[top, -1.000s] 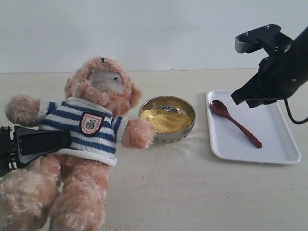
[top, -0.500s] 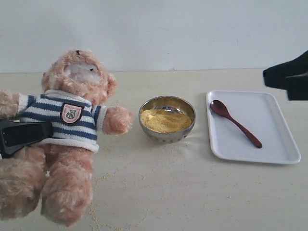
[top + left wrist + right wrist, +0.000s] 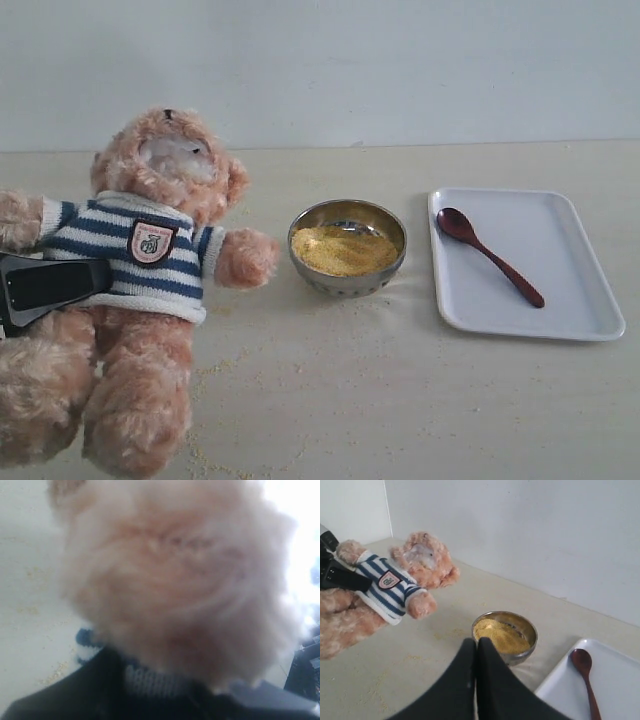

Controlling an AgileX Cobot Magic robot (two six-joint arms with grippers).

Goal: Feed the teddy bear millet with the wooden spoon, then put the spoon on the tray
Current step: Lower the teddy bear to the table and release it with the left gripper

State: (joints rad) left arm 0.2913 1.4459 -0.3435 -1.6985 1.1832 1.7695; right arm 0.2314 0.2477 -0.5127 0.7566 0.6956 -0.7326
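The left gripper (image 3: 85, 278) is clamped around the teddy bear (image 3: 150, 290) at the waist, one black finger lying across the striped shirt. The right gripper (image 3: 476, 642) hangs empty, jaws pressed together. Just beyond its tips sits the steel bowl (image 3: 347, 284) of millet (image 3: 343, 250), and off to its own side the wooden spoon (image 3: 490, 255) lies on the tray (image 3: 570, 300). Stray grains dot the table (image 3: 400, 400) by the bear's legs.

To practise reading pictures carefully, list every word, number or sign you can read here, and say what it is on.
On the teddy bear, the shield badge on its striped shirt: a dark emblem, too small and blurred to read.
On the bowl, the tray and the spoon: no writing visible.
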